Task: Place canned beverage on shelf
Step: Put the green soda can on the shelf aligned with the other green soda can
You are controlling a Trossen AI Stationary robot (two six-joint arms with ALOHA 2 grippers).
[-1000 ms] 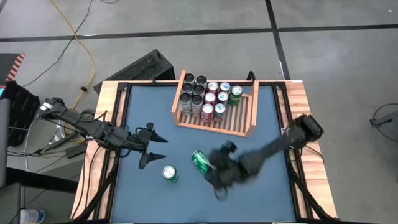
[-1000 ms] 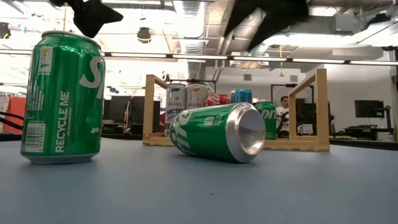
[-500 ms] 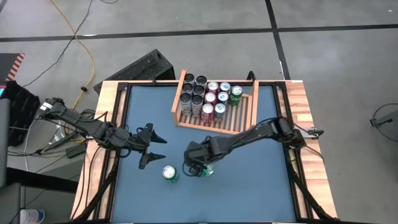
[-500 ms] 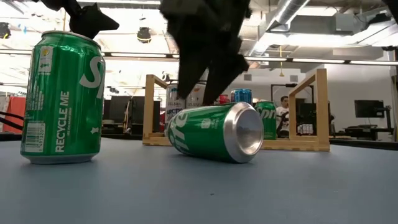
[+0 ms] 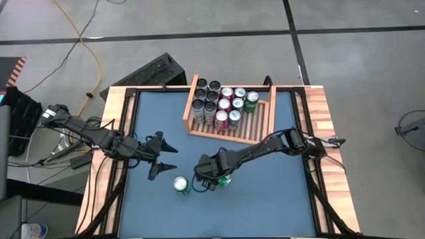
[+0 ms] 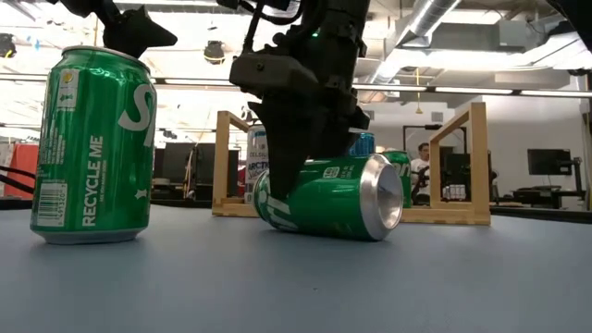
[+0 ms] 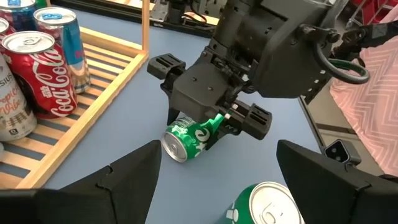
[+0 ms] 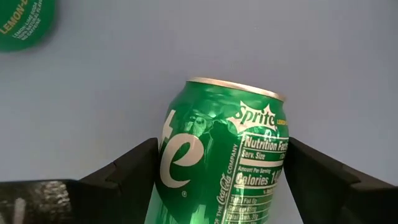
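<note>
Since the earlier frames the right arm turned its gripper near the table's middle and came down over the lying can; the left arm did not move.

High view: right gripper (image 5: 211, 176) sat at table centre, over the lying green can (image 5: 223, 179), just at 3 o'clock of the upright green can (image 5: 181, 186). Left gripper (image 5: 166, 161) hovered at 10 o'clock of the upright can, fingers spread, holding nothing. Shelf (image 5: 259, 136) lay at 12 o'clock of the lying can, well apart, its left part filled with standing cans (image 5: 218, 104). Blue table (image 5: 279, 199) otherwise bare at lower right.

Low view: right gripper (image 6: 294, 153) straddled the lying can (image 6: 338, 196), which rested on its side on the table (image 6: 296, 287), shiny end facing 3 o'clock. Upright can (image 6: 91, 143) stood at 9 o'clock. Shelf (image 6: 470, 157) stood behind, cans inside.

Left wrist view: left gripper's fingers (image 7: 124, 180) stood wide apart. Right gripper (image 7: 211, 121) was around the lying can (image 7: 186, 137); shelf (image 7: 106, 81) with red cans (image 7: 37, 71) beyond; upright can's top (image 7: 267, 202) close by.

Right wrist view: lying can (image 8: 217, 162) lay between the right fingers (image 8: 124, 171), which flanked both its sides, spread; contact could not be judged. Upright can's edge (image 8: 25, 22) showed in the corner.
</note>
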